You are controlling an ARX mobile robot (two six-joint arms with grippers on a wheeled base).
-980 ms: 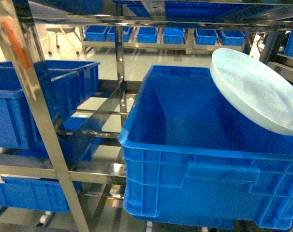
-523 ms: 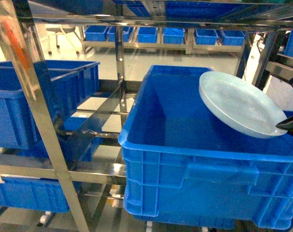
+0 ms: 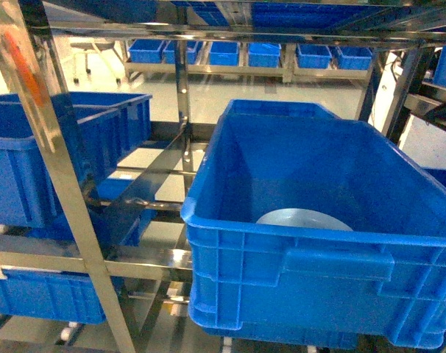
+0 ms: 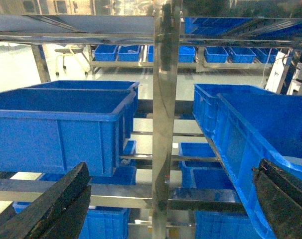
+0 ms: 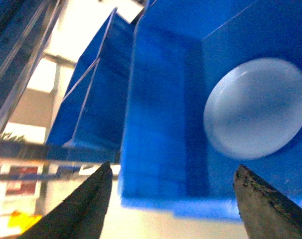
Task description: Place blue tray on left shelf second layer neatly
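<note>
Blue tray [image 5: 255,106] flat, rim up (round) in crate [image 3: 296,243]; right end effector [image 5: 173,199] wide open, empty.

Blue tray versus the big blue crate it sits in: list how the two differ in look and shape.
The blue tray is pale, glossy sky-blue; the big blue crate is deep saturated blue. The tray is round and shallow with a low rim; the crate is rectangular and deep, with ribbed walls. The tray lies inside on the crate's floor, much smaller than it. Both appear to be plastic and blue-toned.
</note>
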